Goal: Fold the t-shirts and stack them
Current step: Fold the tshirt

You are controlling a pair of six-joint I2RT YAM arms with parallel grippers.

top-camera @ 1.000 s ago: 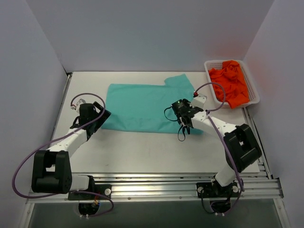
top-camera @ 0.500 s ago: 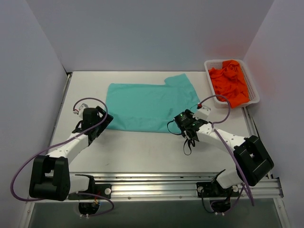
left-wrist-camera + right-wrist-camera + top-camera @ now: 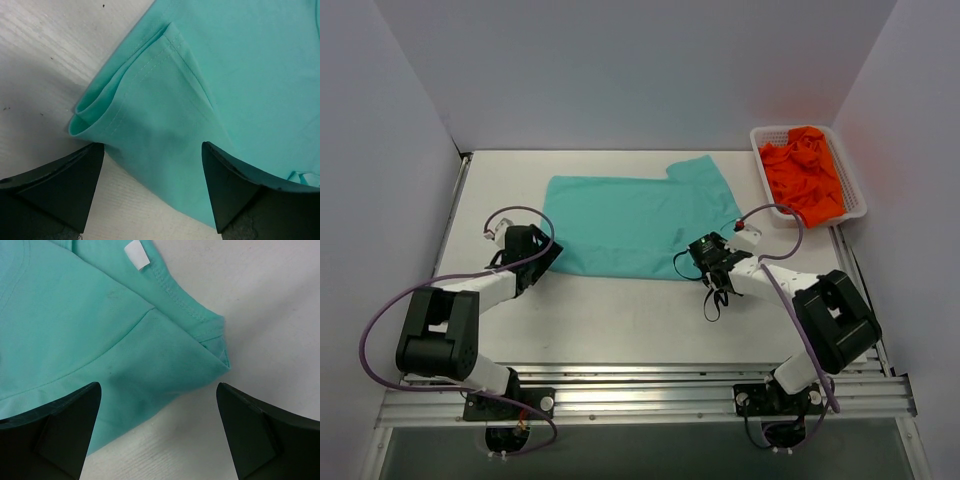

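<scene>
Back comes the right hand to the collar corner of the teal t-shirt. The left hand sits at its hem. Both hands gape wide apart, and the shirt lies flat on the worktop.

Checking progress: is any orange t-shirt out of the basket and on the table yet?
No, the orange t-shirts all sit piled inside the white basket, and only the teal t-shirt lies on the table.
</scene>
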